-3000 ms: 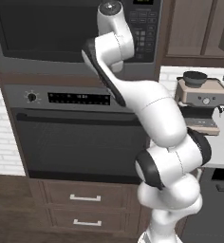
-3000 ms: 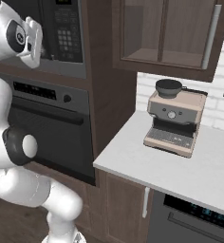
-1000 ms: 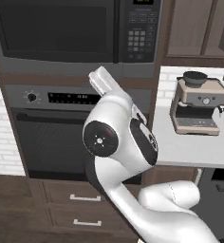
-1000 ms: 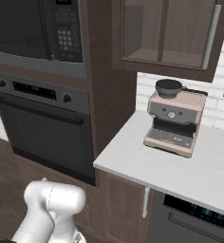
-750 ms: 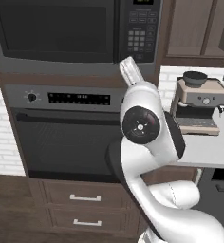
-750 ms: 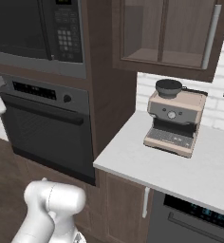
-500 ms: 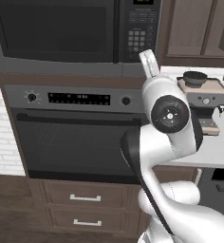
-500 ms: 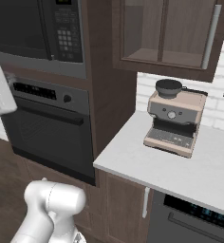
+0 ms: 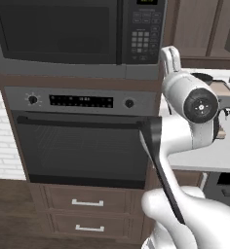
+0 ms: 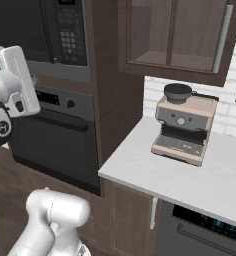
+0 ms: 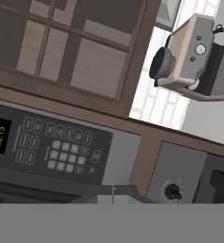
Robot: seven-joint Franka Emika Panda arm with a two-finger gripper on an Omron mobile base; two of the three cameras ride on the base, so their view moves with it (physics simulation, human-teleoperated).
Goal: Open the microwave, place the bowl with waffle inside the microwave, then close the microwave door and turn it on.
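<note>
Microwave sits above the oven, door shut. My claw is closed, empty, near the keypad. Bean hopper sits atop the coffee machine.

arm: swung right | off microwave | toward coffee machine

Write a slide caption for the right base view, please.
White robot arm raised before the closed microwave and oven, with a coffee machine on the counter beside them.
</note>
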